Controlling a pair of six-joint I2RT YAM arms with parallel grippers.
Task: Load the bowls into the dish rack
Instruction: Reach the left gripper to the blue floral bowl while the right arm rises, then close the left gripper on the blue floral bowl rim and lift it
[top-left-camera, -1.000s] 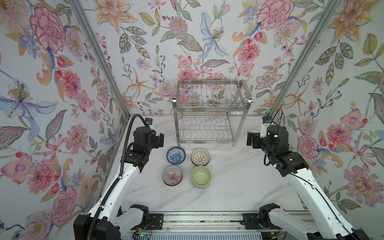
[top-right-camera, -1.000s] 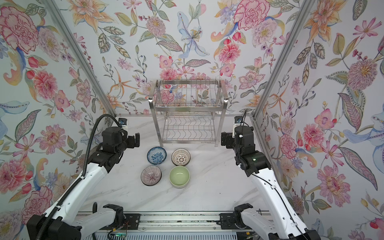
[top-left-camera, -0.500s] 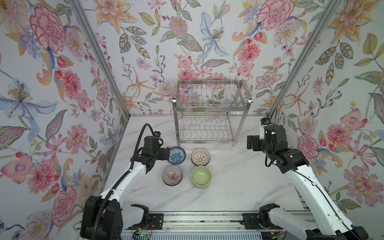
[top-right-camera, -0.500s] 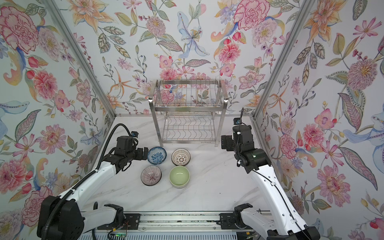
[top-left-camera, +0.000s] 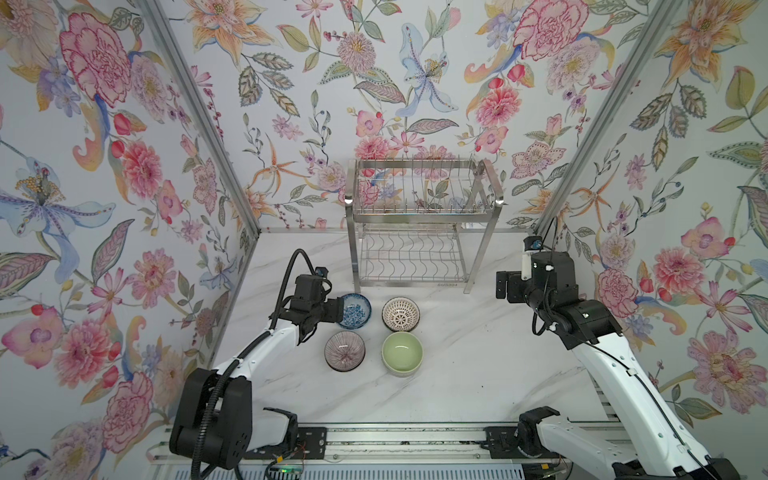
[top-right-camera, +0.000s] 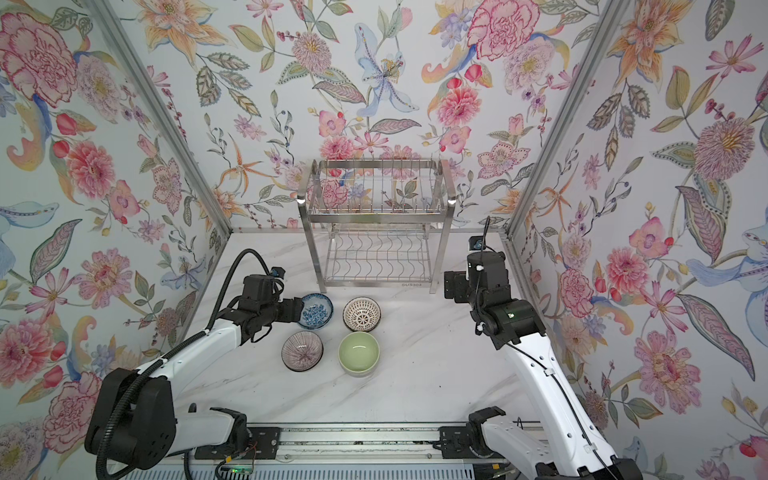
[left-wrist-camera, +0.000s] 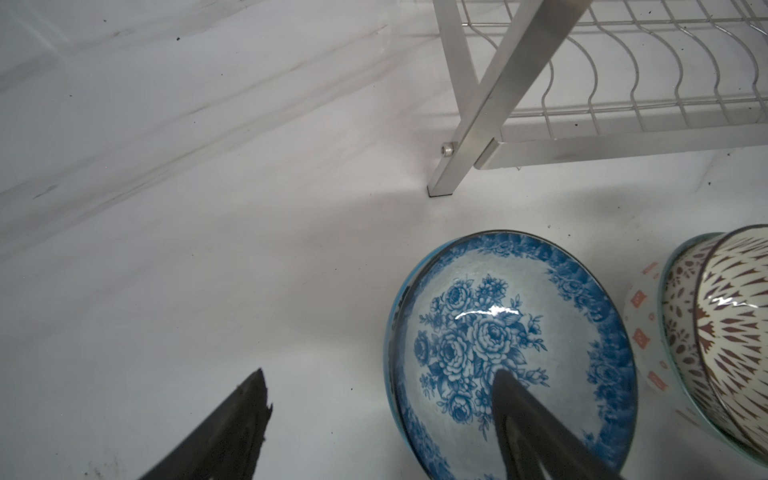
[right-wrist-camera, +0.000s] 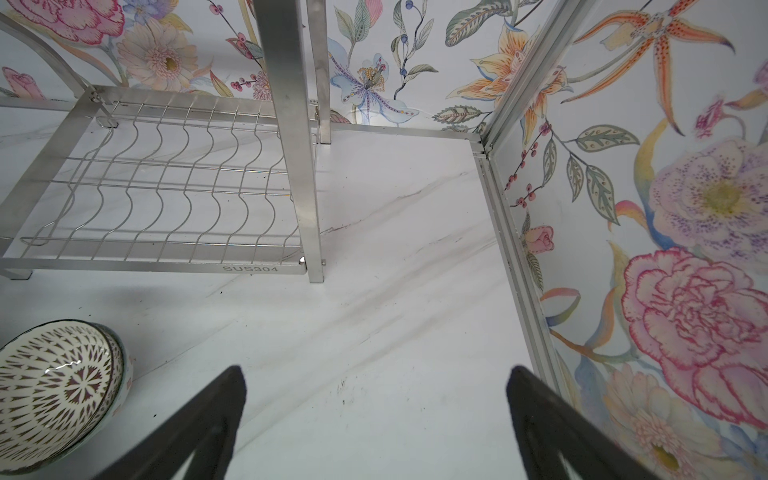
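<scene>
- Nothing is loaded. Blue bowl (top-left-camera: 354, 311), lattice bowl (top-left-camera: 400, 314), ribbed bowl (top-left-camera: 344, 351) and green bowl (top-left-camera: 402, 353) form a square on the table (top-left-camera: 478, 365), at 6 o'clock of the rack (top-left-camera: 419, 217). Blue is at 10 o'clock of the group, lattice at 2, ribbed at 8 and green at 4. Both rack tiers are bare.
- Left gripper (left-wrist-camera: 380, 382) is spread and straddles the blue bowl's 9 o'clock rim. The inner finger (left-wrist-camera: 523, 415) is over the flower print. The outer finger (left-wrist-camera: 232, 424) is over the table, apart from the bowl wall. Nothing is pinched yet.
- Risk: a one-sided rim pinch on glazed ceramic. The bowl's weight hangs off the fingers, so it may pivot or slip on lifting.
- Risk: closing unevenly could shove the blue bowl toward 3 o'clock, into the lattice bowl just beside it.
- Risk: the outer finger sits low. I cannot tell whether it touches the table; if it drags, the grip may land crooked.
- Risk: the rack leg (left-wrist-camera: 469, 137) stands near the blue bowl at 12 o'clock. A low, direct carry could knock the bowl on the leg or on the lower shelf's front bar.
- Left arm: low and stretched out from the base at 7 o'clock, wrist tilted steeply down, gripper pointing toward 3 o'clock.
- Right arm: elbow bent and raised. Right gripper (right-wrist-camera: 376, 374) is spread and empty over bare table, at 3 o'clock of the rack's foot and well apart from the group.
</scene>
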